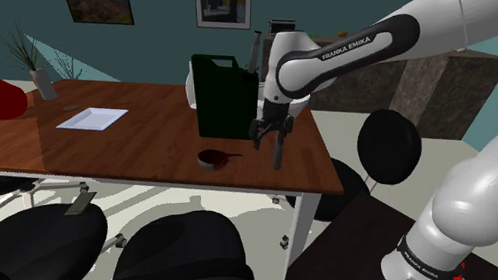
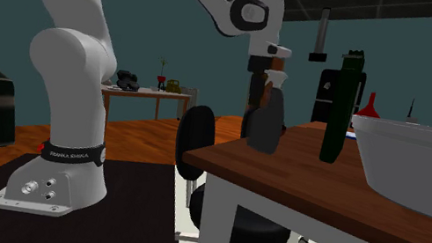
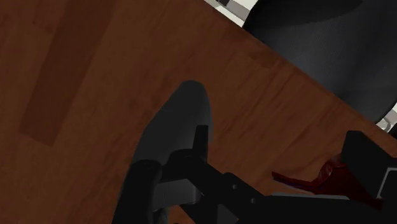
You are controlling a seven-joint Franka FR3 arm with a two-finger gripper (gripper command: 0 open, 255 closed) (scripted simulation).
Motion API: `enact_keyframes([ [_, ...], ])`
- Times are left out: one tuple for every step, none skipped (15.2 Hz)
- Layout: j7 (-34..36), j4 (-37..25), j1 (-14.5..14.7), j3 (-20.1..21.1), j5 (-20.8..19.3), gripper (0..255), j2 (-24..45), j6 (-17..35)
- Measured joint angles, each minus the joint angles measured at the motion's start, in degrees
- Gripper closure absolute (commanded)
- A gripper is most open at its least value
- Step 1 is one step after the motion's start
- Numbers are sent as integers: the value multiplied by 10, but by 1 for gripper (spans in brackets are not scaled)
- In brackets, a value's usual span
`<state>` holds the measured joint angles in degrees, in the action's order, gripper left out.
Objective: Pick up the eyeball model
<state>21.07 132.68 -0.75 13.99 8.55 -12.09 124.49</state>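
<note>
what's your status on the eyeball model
Gripper low over table, fingers open, empty. Eyeball model, dark red, on the table beside it, untouched. Dark green can close behind.

The eyeball model (image 1: 210,157) is a small, dark red, rounded thing, hollowed like a shallow cup, with a thin stem pointing to 3 o'clock in the shoulder view. It lies on the brown wooden table (image 1: 141,146), near the table's front edge, at about 6 o'clock from the dark green canister (image 1: 222,96) and at 9 o'clock from the gripper (image 1: 269,145), apart from both. In the wrist view its dark red body (image 3: 316,181) and pointed tip lie on the wood.
</note>
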Motion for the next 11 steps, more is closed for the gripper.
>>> enact_keyframes([
  [11, -13, 1, 6, -4, 0, 18, 18],
  [23, -27, 2, 12, -10, 0, 37, 32],
  [33, -35, 2, 16, -16, 0, 52, 49],
  [44, -53, 1, 19, -25, 0, 76, 63],
  [57, -68, 1, 21, -33, 0, 95, 73],
  [67, -81, 1, 22, -42, 0, 116, 88],
  [79, -97, 2, 24, -52, 0, 135, 95],
  [89, -108, 3, 24, -61, 0, 156, 110],
  [101, -126, 4, 23, -72, 0, 178, 117],
  [108, -138, 6, 22, -79, 0, 192, 120],
  [113, -142, 7, 22, -83, 0, 201, 127],
])
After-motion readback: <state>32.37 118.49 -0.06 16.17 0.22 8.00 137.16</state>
